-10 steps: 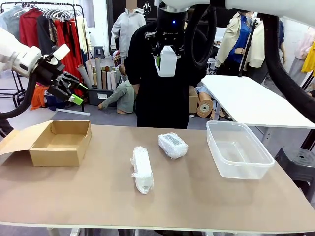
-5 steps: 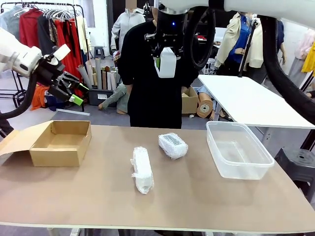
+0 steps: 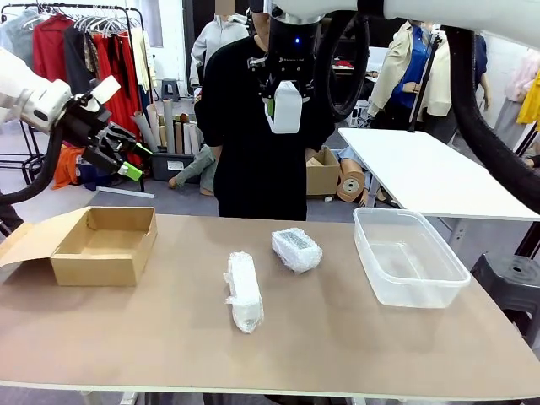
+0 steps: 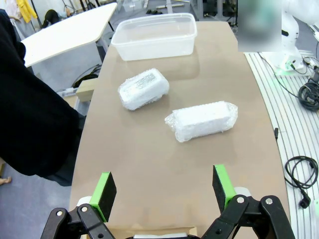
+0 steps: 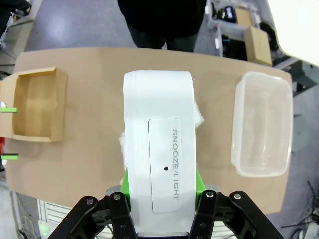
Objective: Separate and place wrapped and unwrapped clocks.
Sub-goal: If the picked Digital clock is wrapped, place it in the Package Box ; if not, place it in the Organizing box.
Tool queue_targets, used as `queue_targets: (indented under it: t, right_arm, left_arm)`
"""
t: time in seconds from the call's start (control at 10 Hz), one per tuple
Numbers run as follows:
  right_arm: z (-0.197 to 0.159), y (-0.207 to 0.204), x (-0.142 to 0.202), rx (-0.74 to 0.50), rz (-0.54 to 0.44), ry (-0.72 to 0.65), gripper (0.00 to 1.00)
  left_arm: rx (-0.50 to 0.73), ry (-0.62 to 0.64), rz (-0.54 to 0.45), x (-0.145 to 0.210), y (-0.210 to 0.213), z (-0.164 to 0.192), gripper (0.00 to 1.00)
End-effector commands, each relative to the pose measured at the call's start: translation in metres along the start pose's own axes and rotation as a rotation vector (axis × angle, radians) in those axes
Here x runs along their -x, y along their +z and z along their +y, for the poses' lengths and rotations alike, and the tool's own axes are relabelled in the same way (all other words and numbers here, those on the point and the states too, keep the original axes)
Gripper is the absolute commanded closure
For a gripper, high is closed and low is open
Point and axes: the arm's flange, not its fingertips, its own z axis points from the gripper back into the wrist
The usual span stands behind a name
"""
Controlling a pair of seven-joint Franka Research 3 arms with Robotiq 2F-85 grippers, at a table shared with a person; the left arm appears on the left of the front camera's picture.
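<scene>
In the front view, the right jaws hang high above the counter (image 3: 337, 346), in front of a person in black (image 3: 253, 169), clamped together on the bare white clock (image 3: 288, 108), a smooth, rounded block held upright and well clear of everything below. The left jaws stand wide apart over the counter's left end, above an open cardboard box (image 3: 93, 268), holding and touching nothing. On the counter lie the long wrapped clock (image 3: 243, 291) near the middle and the squat wrapped clock (image 3: 296, 249) just beyond it to the right, both in crinkly whitish film, apart from each other. A clear plastic tub (image 3: 456, 274) sits to the right with nothing in it. In the left wrist view, the green pads (image 4: 105, 191) stand far apart with only bare counter between them; the two wrapped clocks lie farther off, the tub beyond them. In the right wrist view, the jaws grip the bare clock at its lower end, with green showing on both sides of it; its face bears a panel printed SNOOZE/LIGHT, and it hangs over the counter between box and tub.
</scene>
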Motion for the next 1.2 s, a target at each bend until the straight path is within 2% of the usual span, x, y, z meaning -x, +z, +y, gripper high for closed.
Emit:
queue_targets:
  t: [0.0,0.1,0.3,0.6,0.8,1.0,1.1]
  right_arm:
    - [0.000,0.000,0.000,0.000,0.000,0.000,1.00]
    - [-0.018,0.009,0.004,-0.024,0.065,0.023,1.00]
    - [-0.064,0.027,0.022,-0.023,0.129,-0.017,1.00]
    - [-0.132,0.025,0.046,-0.024,0.241,-0.051,1.00]
    - [-0.165,-0.010,0.079,0.018,0.300,-0.046,1.00]
    - [-0.197,-0.052,0.107,0.040,0.290,-0.016,1.00]
    - [-0.215,-0.070,0.108,0.034,0.290,0.002,1.00]
  left_arm:
    - [-0.003,-0.001,0.001,-0.001,0.000,-0.001,0.00]
    - [-0.003,-0.001,0.001,-0.001,0.000,-0.001,0.00]
    - [-0.003,-0.001,0.001,-0.001,0.000,-0.001,0.00]
    - [-0.003,-0.001,0.001,-0.001,0.000,-0.001,0.00]
    - [-0.003,-0.001,0.001,-0.001,0.000,-0.001,0.00]
    - [-0.003,-0.001,0.001,-0.001,0.000,-0.001,0.00]
    - [-0.003,-0.001,0.001,-0.001,0.000,-0.001,0.00]
